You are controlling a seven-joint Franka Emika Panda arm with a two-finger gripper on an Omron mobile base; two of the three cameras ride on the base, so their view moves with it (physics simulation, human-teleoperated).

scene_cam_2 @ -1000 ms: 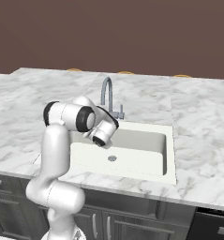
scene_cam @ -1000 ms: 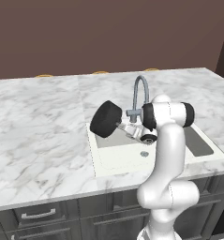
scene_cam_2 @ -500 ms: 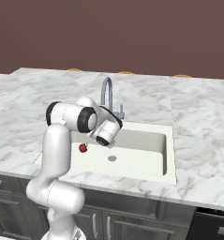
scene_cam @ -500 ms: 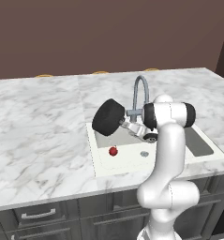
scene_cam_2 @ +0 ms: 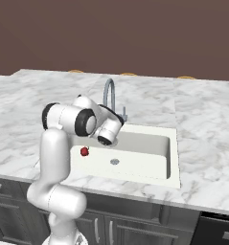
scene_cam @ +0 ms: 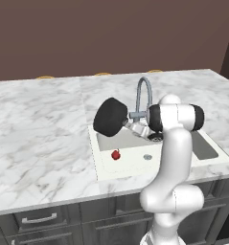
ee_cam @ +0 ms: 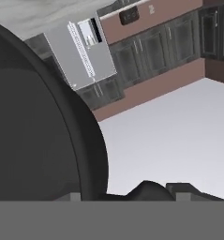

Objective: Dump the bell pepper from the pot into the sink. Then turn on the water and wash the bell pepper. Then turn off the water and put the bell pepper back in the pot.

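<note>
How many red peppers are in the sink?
1. The bell pepper lies on the sink floor near its left end, below the tipped pot. None seems hidden.

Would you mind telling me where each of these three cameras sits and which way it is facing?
Left base view: behind the arm to its left, looking forward and down at the sink, the tipped pot and the bell pepper; the arm rises at lower right.
Right base view: behind the arm to its right, same sink and bell pepper; the arm rises at lower left.
Hand view: on the hand, tilted, looking past the pot's rim at distant cabinets; the tool's dark tips show at bottom.
Shared: both base views show sink, faucet and pepper.
</note>
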